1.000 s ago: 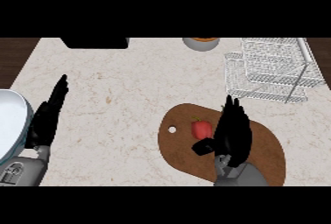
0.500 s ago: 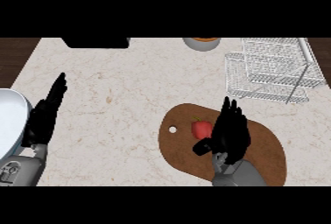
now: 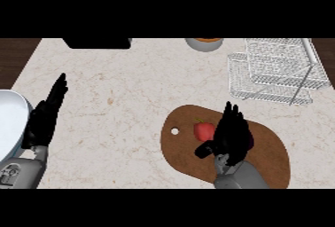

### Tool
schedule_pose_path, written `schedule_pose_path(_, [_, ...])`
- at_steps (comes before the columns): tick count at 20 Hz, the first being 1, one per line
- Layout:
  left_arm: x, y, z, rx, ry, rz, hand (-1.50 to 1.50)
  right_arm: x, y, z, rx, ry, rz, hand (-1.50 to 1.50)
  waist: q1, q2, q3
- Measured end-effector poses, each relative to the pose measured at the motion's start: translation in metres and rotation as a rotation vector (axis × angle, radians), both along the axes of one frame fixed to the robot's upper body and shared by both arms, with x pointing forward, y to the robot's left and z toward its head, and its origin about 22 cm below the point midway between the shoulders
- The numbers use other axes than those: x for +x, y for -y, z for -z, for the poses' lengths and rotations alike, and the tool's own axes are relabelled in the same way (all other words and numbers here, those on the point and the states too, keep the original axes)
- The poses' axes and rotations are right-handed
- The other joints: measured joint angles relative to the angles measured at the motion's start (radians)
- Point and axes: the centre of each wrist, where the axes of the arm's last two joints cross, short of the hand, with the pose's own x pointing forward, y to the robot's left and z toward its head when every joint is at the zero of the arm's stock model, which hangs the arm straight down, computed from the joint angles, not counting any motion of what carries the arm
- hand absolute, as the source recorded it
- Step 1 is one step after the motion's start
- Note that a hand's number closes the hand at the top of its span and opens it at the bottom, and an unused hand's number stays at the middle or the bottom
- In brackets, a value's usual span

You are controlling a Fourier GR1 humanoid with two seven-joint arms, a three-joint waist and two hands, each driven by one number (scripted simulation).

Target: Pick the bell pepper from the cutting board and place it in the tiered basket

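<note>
**A:** Where is the bell pepper?

**B:** The red bell pepper lies on the brown cutting board, in the board's left half, a little above its middle. A short green stem points up and to the left. Just to the pepper's left there is a small white hole in the board.

**A:** Is a hand on it?

**B:** The right hand is black and sits immediately to the right of the pepper, over the board. Its fingers point up, away from the robot, and are fairly straight and close together. The thumb sticks out to the lower left, just under the pepper. Whether the hand touches the pepper I cannot tell; the fingers are not wrapped around it. The grey forearm enters from the lower edge.

**A:** And the basket?

**B:** The tiered basket is white wire and stands at the upper right of the counter, well apart from the board. It shows two wire trays, one partly over the other.

**A:** What about the other hand?

**B:** The left hand rests near the left edge, open, with straight fingers pointing up. Just left of it is the curved rim of a large dish, white inside.

**A:** Anything else?

**B:** At the far edge of the pale marbled counter stand a black box-like object and a grey bowl with something orange inside.
</note>
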Motion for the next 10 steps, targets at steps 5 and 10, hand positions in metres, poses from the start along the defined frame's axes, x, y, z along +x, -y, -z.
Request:
schedule_pose_path(5, [0.001, -0.003, 0.001, -0.002, 0.003, -0.001, 0.0, 0.006, -0.002, 0.005, 0.007, -0.022, -0.003, -1.5, 0.002, 0.002, 0.0])
schedule_pose_path(10, [0.0, -0.004, 0.003, -0.004, 0.001, 0.004, 0.0, 0.016, -0.002, 0.011, 0.028, -0.049, 0.002, -1.5, 0.004, 0.003, 0.001])
